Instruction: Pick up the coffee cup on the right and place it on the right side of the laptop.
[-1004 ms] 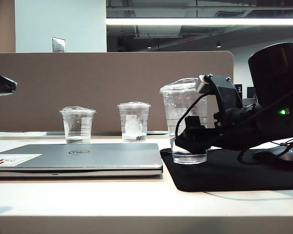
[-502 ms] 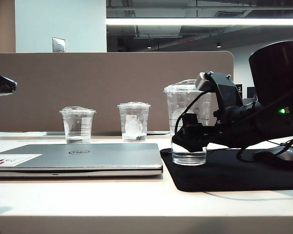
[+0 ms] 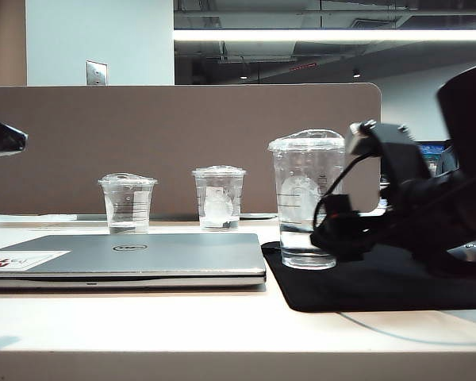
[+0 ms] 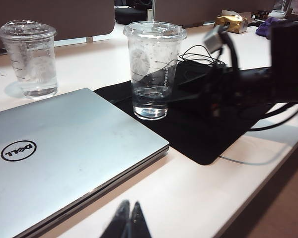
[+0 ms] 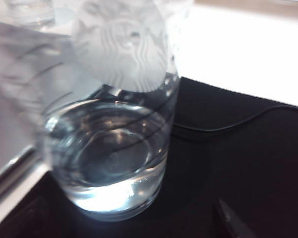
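From across the desk, the right claw (image 3: 333,230) has drawn back from the coffee cup (image 3: 305,198), which it hugged a moment ago; the cup now stands free on the black mat (image 3: 381,290), just right of the laptop (image 3: 143,254). The placing looks done.

From the left arm, the left claw (image 4: 128,223) hangs with tips pinched together over the desk edge, holding nothing, the cup well beyond it.

From the right wrist, the cup (image 5: 109,129) sits close ahead, jaws spread wide and empty.
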`<move>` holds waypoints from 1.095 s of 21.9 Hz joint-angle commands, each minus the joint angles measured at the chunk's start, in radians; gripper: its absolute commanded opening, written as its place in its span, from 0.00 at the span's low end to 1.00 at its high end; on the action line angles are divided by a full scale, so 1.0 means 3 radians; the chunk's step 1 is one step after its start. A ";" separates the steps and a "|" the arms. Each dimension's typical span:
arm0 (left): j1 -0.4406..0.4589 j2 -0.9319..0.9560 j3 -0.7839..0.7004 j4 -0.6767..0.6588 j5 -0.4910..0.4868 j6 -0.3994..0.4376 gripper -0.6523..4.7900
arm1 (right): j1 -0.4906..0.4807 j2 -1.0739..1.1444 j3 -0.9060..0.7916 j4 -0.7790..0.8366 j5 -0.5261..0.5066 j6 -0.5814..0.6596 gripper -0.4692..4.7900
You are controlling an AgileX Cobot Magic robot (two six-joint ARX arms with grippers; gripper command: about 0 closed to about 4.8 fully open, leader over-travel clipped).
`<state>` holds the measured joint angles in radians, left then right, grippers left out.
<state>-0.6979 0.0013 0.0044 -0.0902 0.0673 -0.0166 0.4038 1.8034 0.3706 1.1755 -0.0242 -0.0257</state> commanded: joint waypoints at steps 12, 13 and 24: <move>0.1203 0.0000 0.0010 0.0031 0.0304 0.0005 0.11 | 0.0006 -0.1418 -0.0916 0.0207 0.0013 0.0548 0.58; 0.1372 0.0000 0.0010 0.0031 0.0303 0.0005 0.11 | 0.0006 -0.1545 -0.0959 0.0205 0.0014 0.0544 0.44; 0.2660 0.0000 0.0010 0.0029 0.0202 0.0005 0.11 | 0.0005 -0.2619 -0.1053 -0.0275 0.0412 0.0535 0.08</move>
<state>0.1043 0.0013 0.0044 -0.0902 0.1276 -0.0170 0.4042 1.0321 0.0532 1.1156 0.0486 0.1341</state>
